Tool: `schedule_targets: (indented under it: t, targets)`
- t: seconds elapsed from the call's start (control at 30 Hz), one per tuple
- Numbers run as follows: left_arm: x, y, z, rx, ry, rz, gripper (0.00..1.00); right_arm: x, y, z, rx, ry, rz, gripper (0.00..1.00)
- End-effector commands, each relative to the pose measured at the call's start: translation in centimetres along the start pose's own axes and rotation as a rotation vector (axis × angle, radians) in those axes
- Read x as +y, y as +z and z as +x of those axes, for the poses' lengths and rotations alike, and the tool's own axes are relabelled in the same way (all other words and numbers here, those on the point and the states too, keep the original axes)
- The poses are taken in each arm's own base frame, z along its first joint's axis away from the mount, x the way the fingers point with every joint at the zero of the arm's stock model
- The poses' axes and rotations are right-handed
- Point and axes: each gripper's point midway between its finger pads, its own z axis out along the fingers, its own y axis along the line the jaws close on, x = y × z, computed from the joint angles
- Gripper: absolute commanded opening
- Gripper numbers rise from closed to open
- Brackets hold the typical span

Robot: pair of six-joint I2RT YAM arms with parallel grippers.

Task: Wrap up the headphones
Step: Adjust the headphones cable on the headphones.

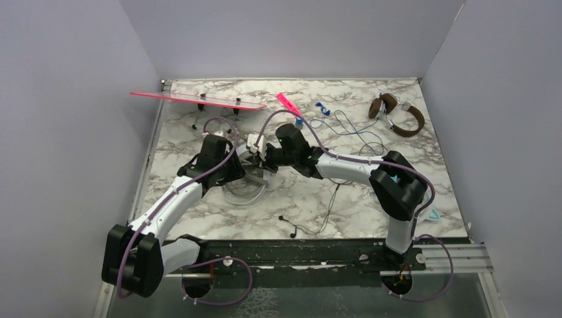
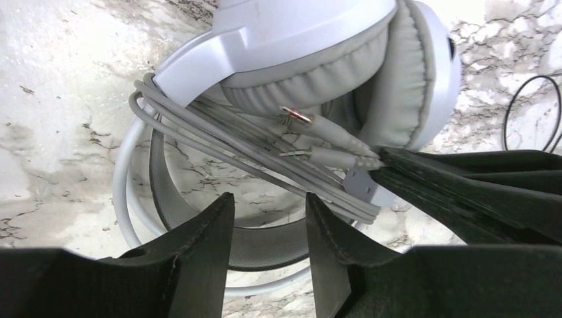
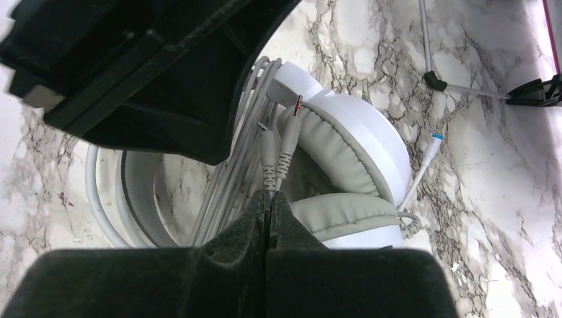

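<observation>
Marbled bench (image 1: pixel 437 152) under both arms carried the white-grey headphones (image 3: pixel 358 142), which lay right in front of the right gripper (image 3: pixel 267 199). Their two cups were side by side, and the cord (image 2: pixel 219 142) was already gathered in several grey loops across them. That gripper was clenched on the cord's very end, just behind the two plugs (image 3: pixel 286 152), which stuck out past its fingertips toward the upper cup. The left gripper (image 2: pixel 268 199) hung close over the set from the other side. Its jaws were apart and the headband (image 2: pixel 162 192) showed through the gap. Whether its fingers touched the band could not be told, and nothing looked pinched.

Judging by this, the winding seemed nearly finished, and the step in hand was securing the loose end. Doing it well would mean leading the plugs under or between the loops with light tension, so the coil did not spring open. The pull belonged on the moulded sleeves rather than the metal tips. The left gripper would best close on the band or press the loops before the right one let go. The two grippers sat very near each other, so a slow, short move suited. Well beyond the right gripper lay a brown set (image 1: pixel 388 106).
</observation>
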Motion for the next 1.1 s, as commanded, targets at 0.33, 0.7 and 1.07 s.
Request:
schedule_targets:
  t: [0.33,0.7,1.07]
  targets:
    - [1.0,-4.7,-4.2,-0.127,-0.042,-0.03,0.7,-0.3,1.8,2.0,0.214,-0.015,0.184,0.01]
    - [6.8,-2.5,-2.2,-0.074,-0.236,-0.207,0.49,-1.3,1.6,3.6,0.352,0.023,0.304,0.01]
    - [7.9,-0.5,0.7,0.011,-0.312,-0.246,0.4,0.6,2.1,5.6,0.51,-0.193,0.223,0.01]
